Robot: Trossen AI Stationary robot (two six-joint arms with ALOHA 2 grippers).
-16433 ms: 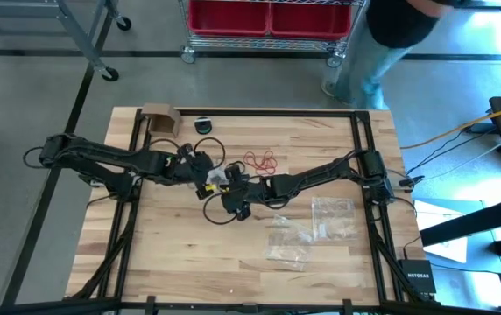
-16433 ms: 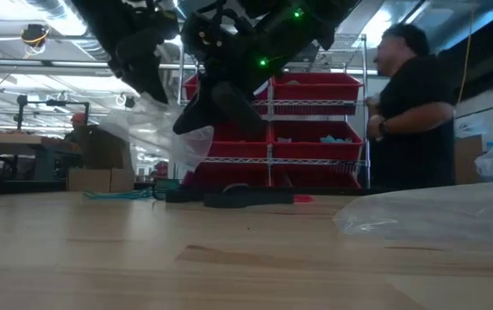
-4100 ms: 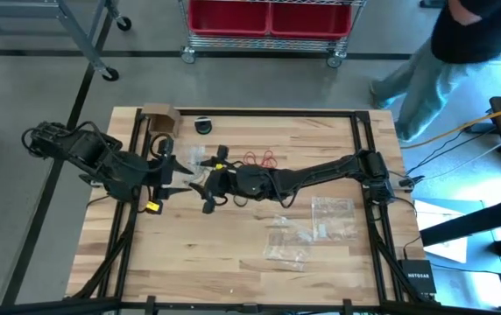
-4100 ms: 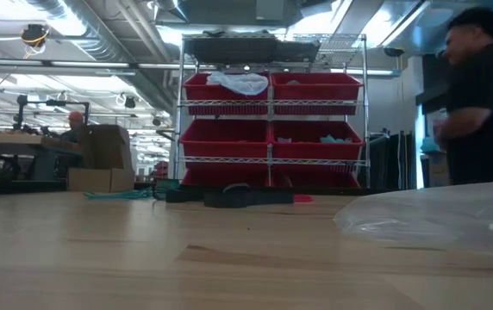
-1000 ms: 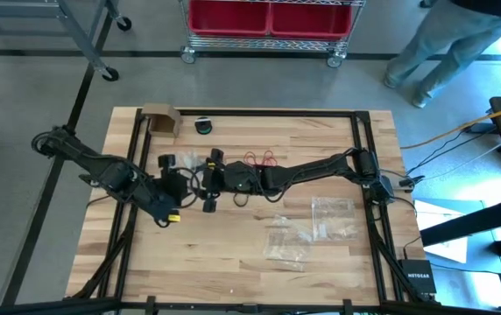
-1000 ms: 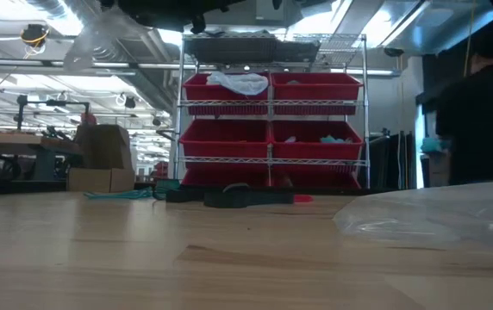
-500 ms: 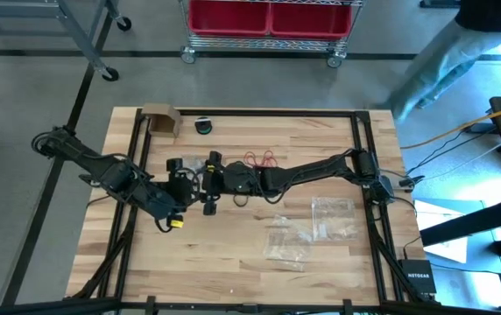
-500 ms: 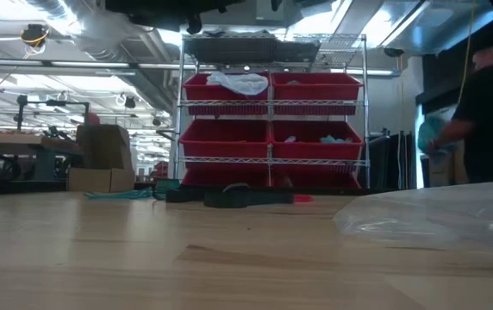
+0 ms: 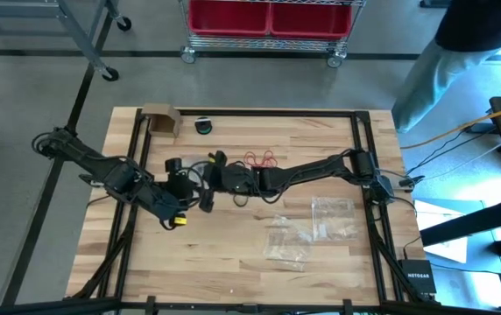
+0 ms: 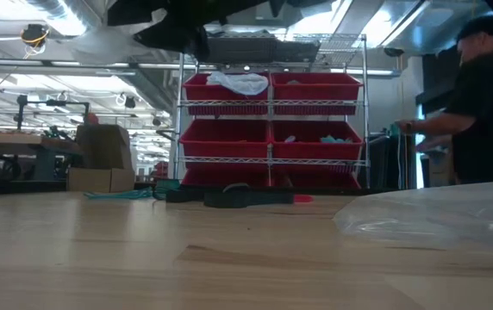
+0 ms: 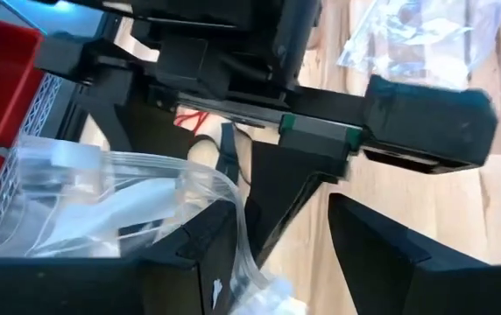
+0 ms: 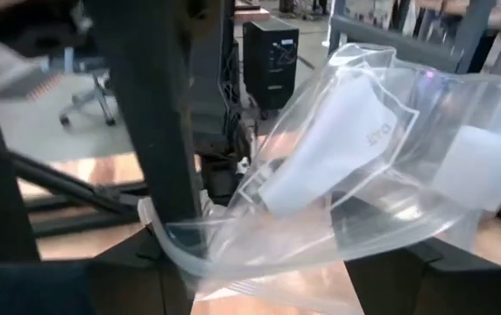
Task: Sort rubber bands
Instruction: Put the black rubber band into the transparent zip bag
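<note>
A clear plastic zip bag (image 11: pixel 102 197) (image 12: pixel 347 149) hangs in the air between my two grippers, left of the table's middle. My left gripper (image 9: pixel 181 178) (image 11: pixel 281 210) is open beside it. My right gripper (image 9: pixel 208 181) (image 12: pixel 264 262) faces it, fingers apart. Red rubber bands (image 9: pixel 260 159) lie on the table just beyond the right arm. A black rubber band (image 9: pixel 242 199) lies beside that arm. In the low view, teal bands (image 10: pixel 117 195), black bands (image 10: pixel 229 198) and a red one (image 10: pixel 302 199) lie flat far back on the table. My left gripper has the bag's lip (image 11: pixel 243 249) running along the inner side of one finger (image 11: pixel 189 262), with the bag's body on that finger's outer side. Its other finger (image 11: pixel 382 254) stands free. The bag is clear of the table. My right gripper has the bag's zip edge (image 12: pixel 259 280) lying slack across the gap between its two fingers. Whether the fingers are inside the bag's mouth or only under it, I cannot tell.
Spare clear bags (image 9: pixel 334 219) (image 9: pixel 287 241) lie on the table's right half and show near in the low view (image 10: pixel 436 215). A cardboard box (image 9: pixel 159 118) and a dark round thing (image 9: pixel 202 125) sit at the far edge. A person (image 9: pixel 461 35) stands beyond the far right corner.
My left gripper has gone a little toward the table's near edge, closer to my right gripper. In the low view the bag that showed at the picture's top is gone from there, and the dark grippers have gone up to the top edge.
</note>
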